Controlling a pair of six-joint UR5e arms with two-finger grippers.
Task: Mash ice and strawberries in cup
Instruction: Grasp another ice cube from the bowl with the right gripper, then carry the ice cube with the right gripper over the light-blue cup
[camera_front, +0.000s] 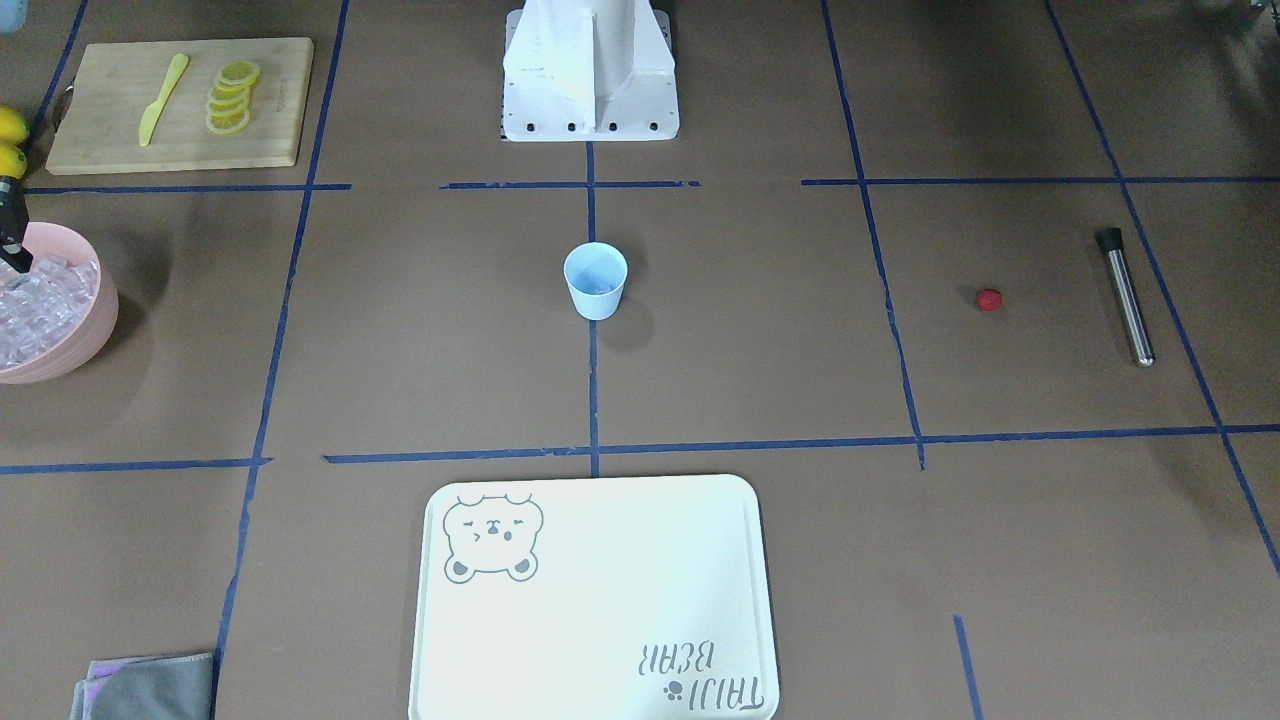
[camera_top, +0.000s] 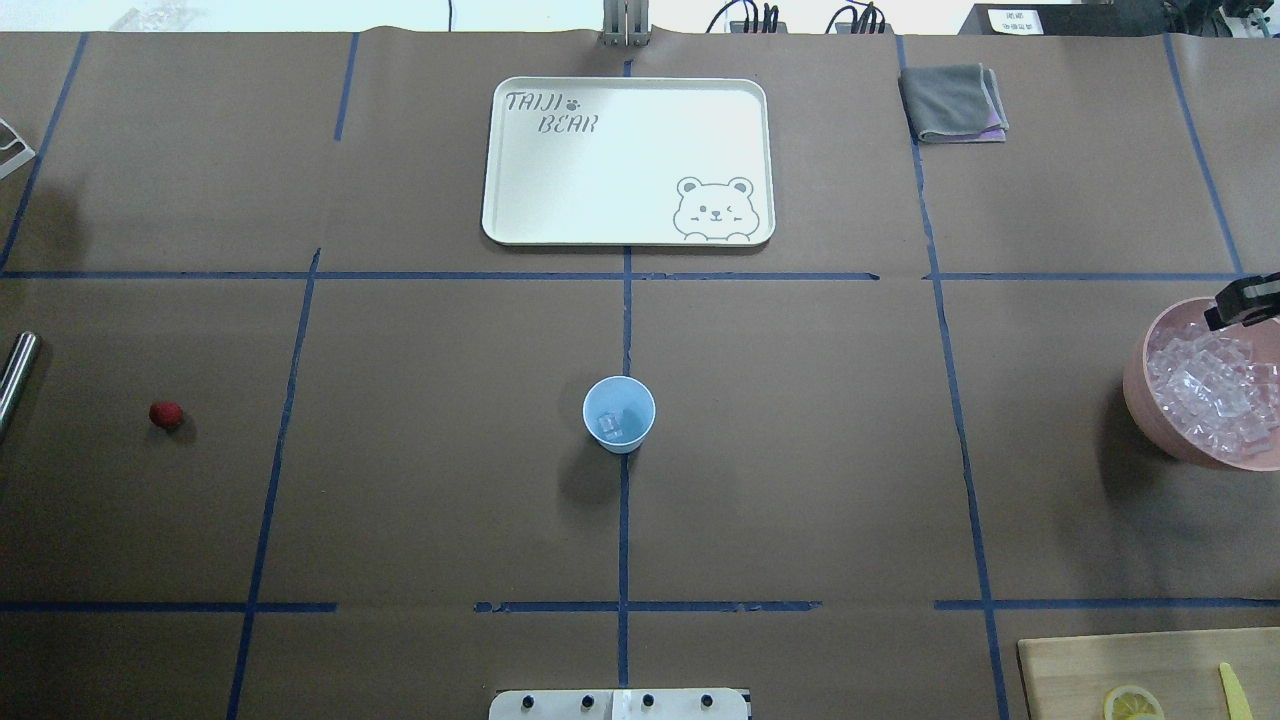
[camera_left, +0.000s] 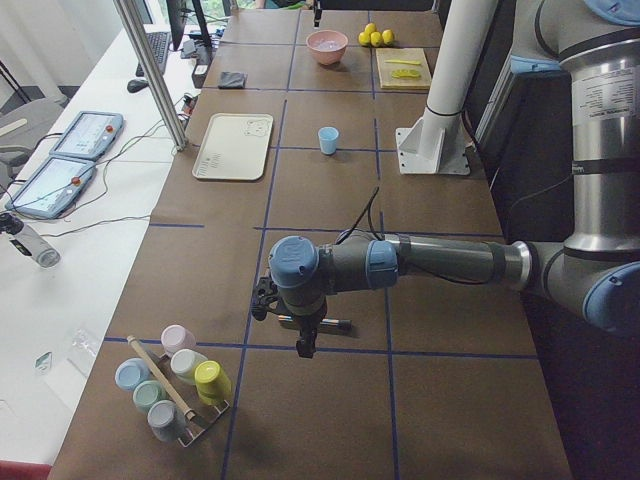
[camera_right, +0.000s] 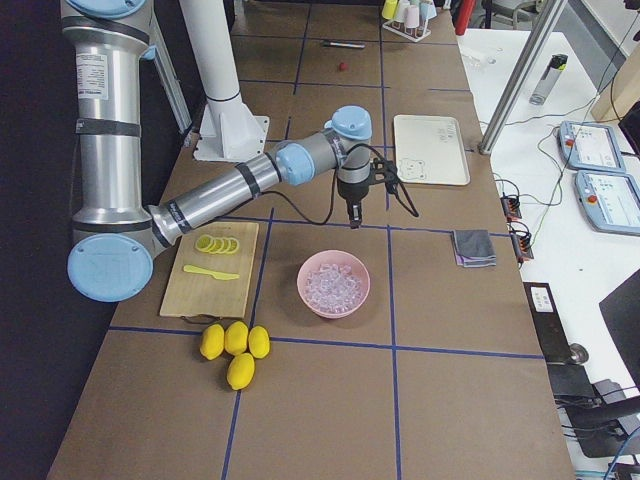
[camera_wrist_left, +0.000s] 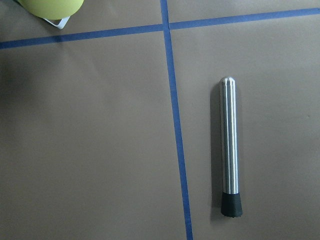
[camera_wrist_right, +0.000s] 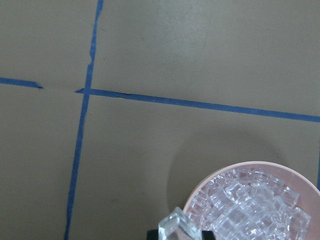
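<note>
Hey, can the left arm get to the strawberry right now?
Probably yes. The strawberry lies alone on the bare table on the left arm's side, near the muddler that the left gripper hovers over. Nothing stands between them.

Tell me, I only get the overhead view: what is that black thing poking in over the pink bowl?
Observer: The right arm's fingers. Its wrist camera shows them holding one clear ice cube.
Operator: And the other arm?
Observer: Outside your frame. The left-end camera shows the left arm's fingers hanging above the table near a rack of coloured cups.
Operator: What's that silver bar at my left edge?
Observer: A steel stick with a black tip, lying flat; the left wrist camera sees it whole.
</note>
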